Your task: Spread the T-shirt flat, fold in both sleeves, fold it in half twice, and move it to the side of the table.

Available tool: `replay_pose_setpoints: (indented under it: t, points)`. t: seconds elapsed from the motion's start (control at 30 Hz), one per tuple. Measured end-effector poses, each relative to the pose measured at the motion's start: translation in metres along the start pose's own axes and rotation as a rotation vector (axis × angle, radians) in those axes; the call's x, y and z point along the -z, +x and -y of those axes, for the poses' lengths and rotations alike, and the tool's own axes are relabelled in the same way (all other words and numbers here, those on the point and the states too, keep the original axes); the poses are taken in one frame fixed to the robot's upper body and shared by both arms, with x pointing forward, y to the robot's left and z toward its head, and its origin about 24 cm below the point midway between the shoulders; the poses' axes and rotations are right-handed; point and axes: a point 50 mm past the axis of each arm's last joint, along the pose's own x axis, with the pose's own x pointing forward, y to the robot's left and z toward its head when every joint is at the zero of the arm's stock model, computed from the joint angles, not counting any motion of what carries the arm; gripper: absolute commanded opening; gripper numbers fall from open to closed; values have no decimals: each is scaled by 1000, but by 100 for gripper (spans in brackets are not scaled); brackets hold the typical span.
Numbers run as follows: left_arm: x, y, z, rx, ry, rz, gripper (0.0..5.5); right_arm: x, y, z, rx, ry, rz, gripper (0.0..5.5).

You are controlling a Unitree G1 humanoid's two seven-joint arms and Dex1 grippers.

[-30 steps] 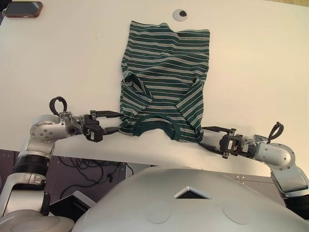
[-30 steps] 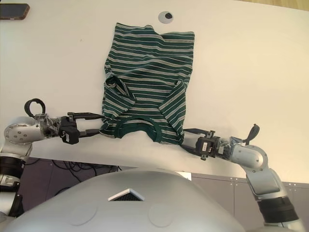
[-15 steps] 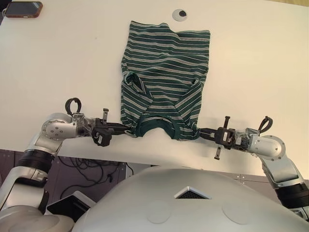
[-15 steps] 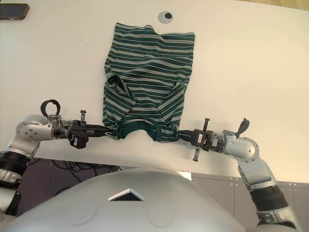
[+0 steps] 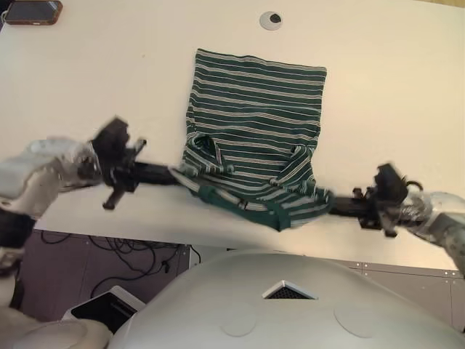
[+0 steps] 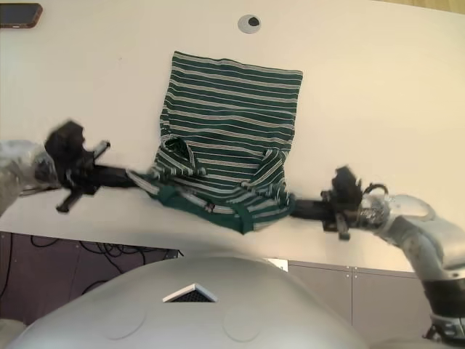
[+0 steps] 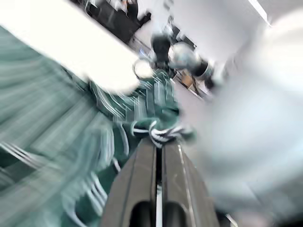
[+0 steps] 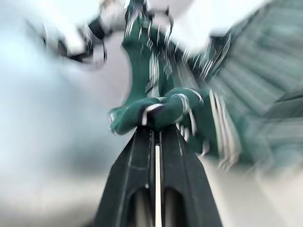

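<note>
T-shirt point(image 5: 256, 109), dark green with thin white stripes, lies mid table point(image 5: 94, 80). Its hem points at the far edge and its collar at the near edge. The far part is spread flat. Left sleeve point(image 5: 205, 144) and right sleeve point(image 5: 299, 154) are both folded in over the body. The near end is bunched and rumpled, the collar band sagging in a curve just inside the near edge. That end is held up clear of the table surface.

Left gripper point(image 5: 178, 175) is at the shirt's near left corner, its arm coming in from the left side along the near edge. In the left wrist view the left gripper point(image 7: 159, 142) has its fingers pressed nearly together, only a thin slit between them, with a wad of striped fabric pinched at the tips.

Right gripper point(image 5: 329, 206) is at the shirt's near right corner, close to the near edge, its arm coming in from the right side. In the right wrist view the right gripper point(image 8: 156, 124) is clamped the same way, a roll of green fabric caught at the tips.

The shirt's near edge runs stretched from one gripper to the other.

A phone point(image 5: 33, 11) sits at the far left corner. A small round black-and-white disc point(image 5: 271, 20) sits by the far edge, just beyond the hem and not touching it.
</note>
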Motion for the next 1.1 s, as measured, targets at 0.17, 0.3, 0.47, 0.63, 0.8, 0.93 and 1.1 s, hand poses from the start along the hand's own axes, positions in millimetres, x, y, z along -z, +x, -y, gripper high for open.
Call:
replay_pose_setpoints:
  t: [0.17, 0.3, 0.47, 0.63, 0.8, 0.93, 1.1]
  points:
    - [-19, 37, -84, -463, 74, 137, 1, -55, 20, 76, 421, -113, 235, 2]
    - [-28, 53, -118, -684, 167, 132, 1, -57, 45, 118, 586, -129, 197, 2]
    - [-19, 66, -141, -921, 272, 6, 26, -42, 52, 159, 794, -104, 114, 28]
    - [-5, 66, -147, -1026, 327, -106, 97, -43, 51, 171, 849, -66, 163, 108]
    - [-19, 56, -147, -1137, 440, -69, 179, -57, 53, 170, 824, -110, 257, 185]
    - [-54, 59, -135, -1010, 642, 30, 179, -74, 68, 154, 719, -502, 112, 185]
    - [-27, 89, -110, -366, 731, -296, 179, -49, 77, 144, 565, -803, -270, 185]
